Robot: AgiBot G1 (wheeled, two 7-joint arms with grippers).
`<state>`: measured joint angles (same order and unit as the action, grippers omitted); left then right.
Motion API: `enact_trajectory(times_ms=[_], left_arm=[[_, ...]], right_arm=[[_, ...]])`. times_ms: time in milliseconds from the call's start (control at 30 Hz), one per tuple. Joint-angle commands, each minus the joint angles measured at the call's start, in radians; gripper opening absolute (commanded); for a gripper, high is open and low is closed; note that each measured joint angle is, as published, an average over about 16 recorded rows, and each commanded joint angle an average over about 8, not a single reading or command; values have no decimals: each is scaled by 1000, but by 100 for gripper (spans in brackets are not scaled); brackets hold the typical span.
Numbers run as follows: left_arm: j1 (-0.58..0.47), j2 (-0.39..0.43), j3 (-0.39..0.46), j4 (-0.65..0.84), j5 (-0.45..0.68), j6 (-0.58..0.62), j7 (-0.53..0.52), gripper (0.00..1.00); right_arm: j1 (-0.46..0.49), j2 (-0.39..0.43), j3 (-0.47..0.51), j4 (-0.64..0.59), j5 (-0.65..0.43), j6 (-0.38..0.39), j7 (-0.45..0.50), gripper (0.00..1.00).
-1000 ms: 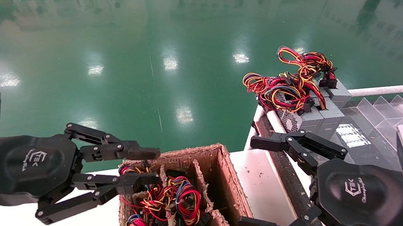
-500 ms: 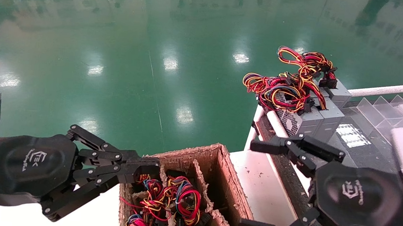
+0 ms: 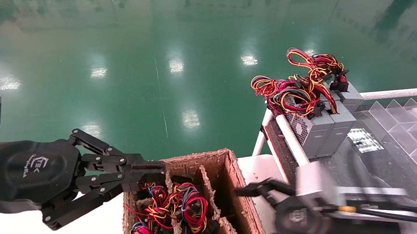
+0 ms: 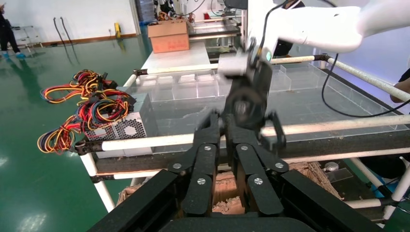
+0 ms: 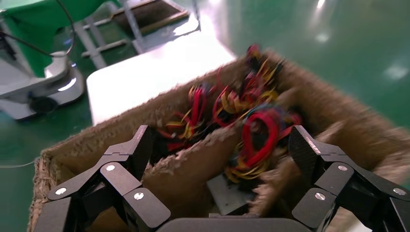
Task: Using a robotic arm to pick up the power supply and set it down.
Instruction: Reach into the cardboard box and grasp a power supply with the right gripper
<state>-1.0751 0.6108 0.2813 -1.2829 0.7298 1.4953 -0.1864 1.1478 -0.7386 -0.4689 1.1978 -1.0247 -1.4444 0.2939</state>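
The right hand [image 3: 256, 217], a black two-finger linkage unit with a round palm, is positioned over the near right part of the brown divided cardboard box [image 3: 237, 177], with its fingers [image 5: 309, 152] spread wide and nothing held between them. In the right wrist view, the grey metal power supply [image 5: 227, 193], topped by a compact bundle of red, yellow and blue wires [image 5: 256, 140], is seen seated in a compartment directly below the released fingers. No contact is visible.

The left hand [image 3: 145, 177], of the same black linkage type, is located at the far left rim of the box with its fingers drawn together; nothing is seen gripped.

The task is judged to be at the approach stage: descent, grasp, lift and placement remain.

The box is carried on a white worktop [image 3: 259, 175]. Just beyond it, a white-railed rack with clear plastic dividers [image 3: 395, 115] carries at least three upright grey power supplies with sprawling red-yellow wire loops [image 3: 321, 128]. The room has a glossy green floor [image 3: 161, 55].
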Motion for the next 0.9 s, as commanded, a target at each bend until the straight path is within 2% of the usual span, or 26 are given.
enact_trajectory(times_ms=[33,200,233,267,567,900], left_arm=[[0,0,0,0,0,0,0,100],[0,0,1,0,0,0,0,100],[0,0,1,0,0,0,0,100],[0,0,1,0,0,0,0,100],[0,-1,1,0,-1,-1,1,100],[0,-1,2,0,-1,-1,1,100]], right_arm=[[19,-35,-32,-23,-45,2,15,77],[40,-91,-61,-87,-94,16,-1,15],[40,-99,-64,-96,-99,20,-6,4],[40,-106,-66,-103,-104,24,-12,0],[8,-172,-77,-117,-140,105,-64,0],[-49,-183,-69,-26,-159,197,-68,0]])
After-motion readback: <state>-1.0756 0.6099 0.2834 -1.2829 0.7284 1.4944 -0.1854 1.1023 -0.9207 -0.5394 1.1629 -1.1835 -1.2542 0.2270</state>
